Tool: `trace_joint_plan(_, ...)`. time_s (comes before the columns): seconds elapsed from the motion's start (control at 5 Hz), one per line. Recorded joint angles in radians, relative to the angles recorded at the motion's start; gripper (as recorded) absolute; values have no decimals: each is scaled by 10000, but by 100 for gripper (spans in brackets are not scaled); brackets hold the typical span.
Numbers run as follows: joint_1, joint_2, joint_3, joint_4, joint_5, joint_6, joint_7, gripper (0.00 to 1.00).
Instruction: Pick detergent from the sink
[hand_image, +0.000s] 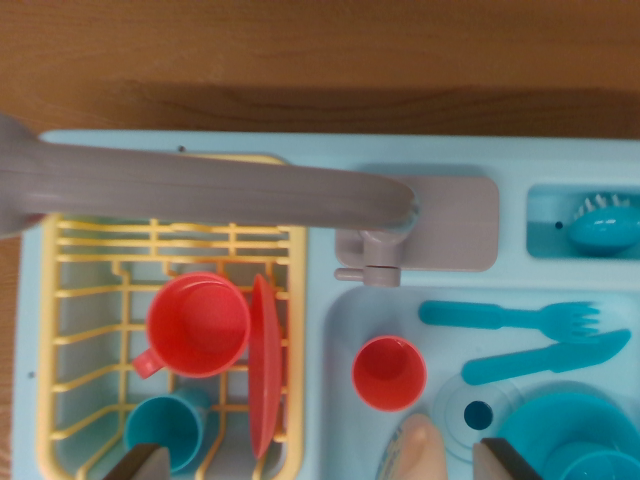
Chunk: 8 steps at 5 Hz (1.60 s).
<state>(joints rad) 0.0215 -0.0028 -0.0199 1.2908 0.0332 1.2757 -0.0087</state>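
Observation:
The detergent (413, 450) is a pale peach bottle lying at the bottom edge of the wrist view, inside the light blue sink (345, 330); only its top part shows. My gripper (330, 462) is open above the sink. Its two dark fingertips (148, 462) stand wide apart at the bottom corners. The bottle lies between them, nearer the fingertip on the wrist view's right. Nothing is held.
A grey faucet (220, 185) reaches across from the left. A yellow rack (90, 300) holds a red cup (198, 325), a red plate (264, 365) and a teal cup (168, 425). The basin holds a small red cup (388, 372), teal fork (510, 317), knife (545, 358) and plate (570, 425). A teal brush (600, 225) sits upper right.

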Motion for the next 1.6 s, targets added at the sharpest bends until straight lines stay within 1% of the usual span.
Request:
trace_joint_plan(0.2, 0, 0, 0, 0, 0, 0, 0, 0)
trace_joint_plan(0.4, -43, 35, -47, -461, 21, -439, 19, 0)
trace_joint_plan(0.6, -43, 35, -47, -461, 21, -439, 19, 0)
trace_joint_plan(0.8, -87, 71, -95, -925, 42, -880, 37, 0)
trace_joint_plan(1.0, -87, 71, -95, -925, 42, -880, 37, 0)
trace_joint_plan(1.2, -131, 107, -144, -1400, 63, -1331, 56, 0)
trace_joint_plan(1.4, -131, 107, -144, -1400, 63, -1331, 56, 0)
trace_joint_plan(1.6, -173, 141, -190, -1848, 83, -1758, 74, 0)
